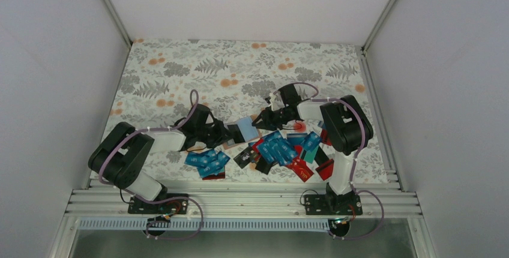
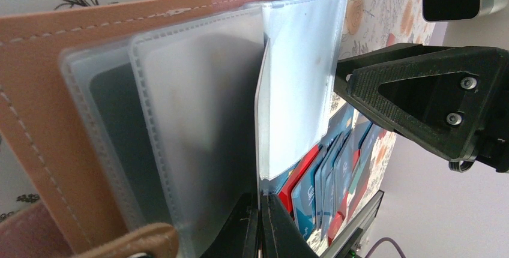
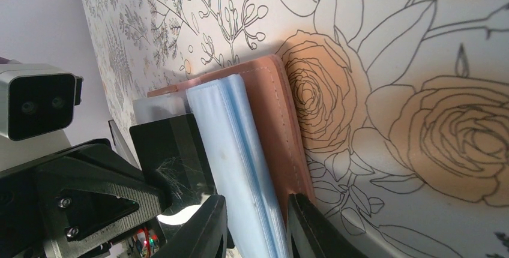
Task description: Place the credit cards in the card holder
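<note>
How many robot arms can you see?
2. The left arm comes in from the left side, the right arm from the right; they meet at the card holder in the middle. None looks hidden.

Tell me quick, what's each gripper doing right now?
Left gripper: closed, pinching a clear sleeve of the card holder.
Right gripper: partly open around the card holder's sleeves and cover.

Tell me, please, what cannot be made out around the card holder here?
Top view: the card holder is too small to show its inside.
Left wrist view: the frosted sleeves blur what lies inside; a dark shape may be a card.
Right wrist view: the bottom edge cuts off the right tool, so pinching or merely straddling is unclear.
Top view: print on the credit cards is too small.
</note>
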Controlling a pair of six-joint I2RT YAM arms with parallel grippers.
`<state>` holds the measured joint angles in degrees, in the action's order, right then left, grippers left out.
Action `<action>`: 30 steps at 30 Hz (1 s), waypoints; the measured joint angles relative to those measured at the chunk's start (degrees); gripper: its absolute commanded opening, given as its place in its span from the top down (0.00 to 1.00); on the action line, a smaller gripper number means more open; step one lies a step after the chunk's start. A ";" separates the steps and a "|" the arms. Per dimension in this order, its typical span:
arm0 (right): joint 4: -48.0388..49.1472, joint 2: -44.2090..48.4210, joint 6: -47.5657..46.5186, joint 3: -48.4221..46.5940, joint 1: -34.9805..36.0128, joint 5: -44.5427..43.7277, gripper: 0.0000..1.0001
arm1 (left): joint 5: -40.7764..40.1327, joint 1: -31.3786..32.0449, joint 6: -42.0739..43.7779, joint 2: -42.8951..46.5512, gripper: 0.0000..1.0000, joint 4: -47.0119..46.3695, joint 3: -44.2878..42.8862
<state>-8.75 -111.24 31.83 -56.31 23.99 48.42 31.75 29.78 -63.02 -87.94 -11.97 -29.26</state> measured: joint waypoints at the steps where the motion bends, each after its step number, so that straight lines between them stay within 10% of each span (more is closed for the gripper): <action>1: 0.00 0.00 0.00 0.00 0.00 0.00 0.72 | 0.02 0.00 -0.15 -0.15 0.98 -0.11 0.00; 30: -0.07 -0.02 -1.36 0.00 0.00 0.24 0.73 | -1.16 -0.15 3.17 -2.36 0.98 -1.16 -1.53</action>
<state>-8.82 -111.26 30.48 -56.31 23.99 48.66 30.59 29.63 -59.86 -90.30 -13.13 -30.79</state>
